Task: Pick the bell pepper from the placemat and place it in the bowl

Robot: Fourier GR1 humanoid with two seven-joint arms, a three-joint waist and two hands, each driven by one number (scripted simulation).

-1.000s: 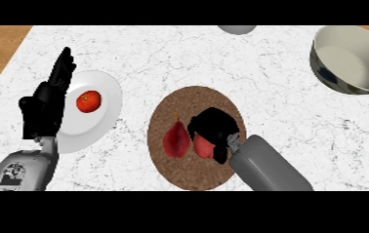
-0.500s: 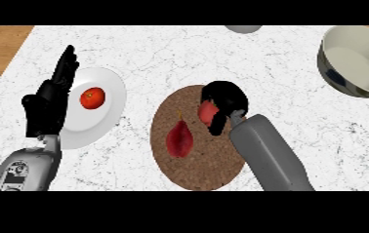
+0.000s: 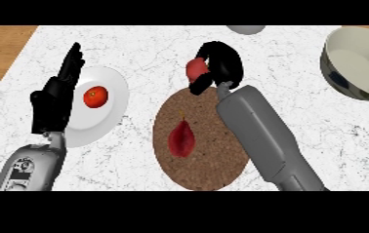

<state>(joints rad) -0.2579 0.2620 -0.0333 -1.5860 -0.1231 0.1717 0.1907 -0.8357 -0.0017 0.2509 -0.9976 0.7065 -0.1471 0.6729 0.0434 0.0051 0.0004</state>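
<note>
My right hand [image 3: 225, 64] is curled round a red bell pepper [image 3: 195, 69], holding it above the counter just past the far edge of the round brown placemat [image 3: 209, 171]. Only the pepper's left side shows past the fingers. The large bowl [image 3: 338, 73] sits at the right edge, well to the right of the hand. My left hand [image 3: 56, 98] rests open at the left, fingers up, beside a white plate.
A dark red pointed vegetable [image 3: 181, 138] lies on the placemat's left half. The white plate [image 3: 112, 111] carries a red tomato [image 3: 95, 96]. A grey round object [image 3: 245, 29] shows at the top edge. The counter's wooden edge is at the far left.
My right hand has lifted the bell pepper off the placemat and carried it away from me, toward the far side. The left hand has stayed still.
</note>
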